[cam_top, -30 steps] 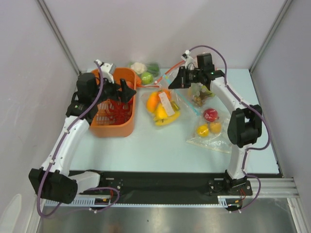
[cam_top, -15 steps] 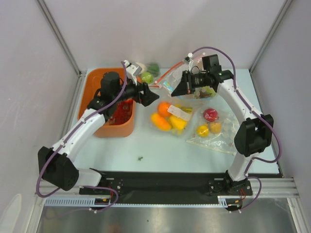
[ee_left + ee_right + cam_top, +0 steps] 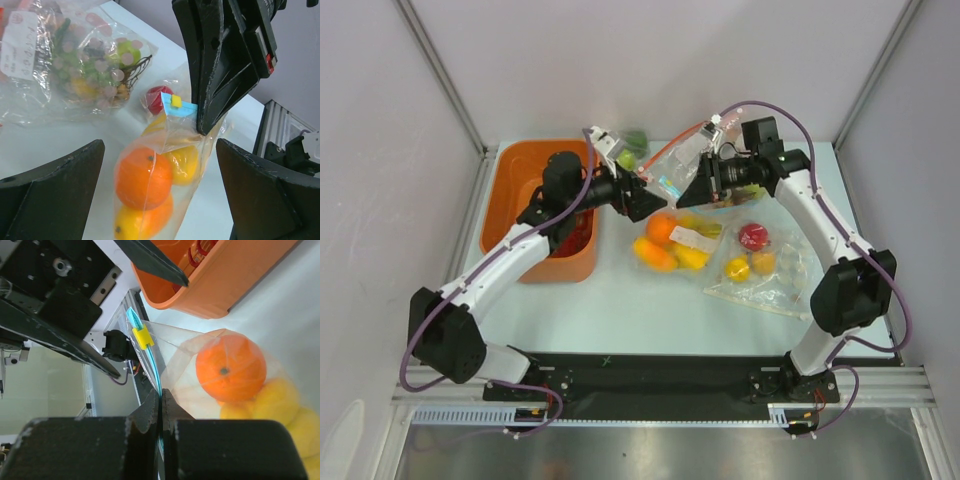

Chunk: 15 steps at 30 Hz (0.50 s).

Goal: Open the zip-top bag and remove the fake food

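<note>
The zip-top bag (image 3: 678, 232) hangs slanted from its teal zip strip (image 3: 158, 371), its lower end resting on the table. My right gripper (image 3: 161, 396) is shut on that strip, just below the yellow slider (image 3: 142, 337). Inside the bag is the fake food: a round orange (image 3: 144, 175) on top and yellow pieces (image 3: 186, 162) under and beside it. My left gripper (image 3: 160, 148) is open, one finger on each side of the bag's upper part and neither touching it. In the top view the left gripper (image 3: 642, 200) faces the right gripper (image 3: 694, 190) closely.
An orange basket (image 3: 512, 190) stands at the left, behind my left arm. A clear bag with a red apple and yellow fruits (image 3: 756, 254) lies to the right. A bag with grapes and a green apple (image 3: 95, 70) lies at the back, with a red-strip bag (image 3: 682, 148) near it.
My left arm has swung right, from over the basket to the bag. My right gripper has raised the bag's mouth, and the fruit has slid a little to the right.
</note>
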Each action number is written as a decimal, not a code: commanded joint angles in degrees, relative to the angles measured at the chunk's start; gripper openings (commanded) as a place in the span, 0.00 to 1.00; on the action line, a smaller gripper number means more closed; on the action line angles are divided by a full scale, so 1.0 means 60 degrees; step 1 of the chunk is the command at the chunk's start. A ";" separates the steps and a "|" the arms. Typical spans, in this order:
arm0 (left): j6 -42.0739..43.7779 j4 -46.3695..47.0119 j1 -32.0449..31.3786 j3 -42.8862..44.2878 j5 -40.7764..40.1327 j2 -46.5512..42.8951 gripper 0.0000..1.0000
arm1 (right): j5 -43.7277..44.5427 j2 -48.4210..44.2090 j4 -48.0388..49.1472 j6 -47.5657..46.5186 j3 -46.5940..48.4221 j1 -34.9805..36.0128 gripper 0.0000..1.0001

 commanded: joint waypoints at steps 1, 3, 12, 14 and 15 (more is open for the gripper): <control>-0.0456 0.0848 -0.0147 -0.0213 0.0428 0.0109 1.00 | -0.0566 -0.0546 0.0009 -0.0029 0.0008 0.0104 0.00; -0.0705 0.1140 -0.0176 -0.0258 0.0487 0.0196 1.00 | -0.0581 -0.0619 -0.0020 -0.0043 -0.0079 0.0119 0.00; -0.1189 0.1420 -0.0308 -0.0389 0.0736 0.0504 0.59 | -0.0625 -0.0824 -0.0123 -0.0146 -0.0460 0.0237 0.00; -0.1262 0.1507 -0.0308 -0.0448 0.0838 0.0519 0.48 | -0.0625 -0.0854 -0.0167 -0.0175 -0.0518 0.0237 0.00; -0.1306 0.1522 -0.0293 -0.0434 0.0940 0.0534 0.45 | -0.0639 -0.0868 -0.0210 -0.0190 -0.0533 0.0251 0.00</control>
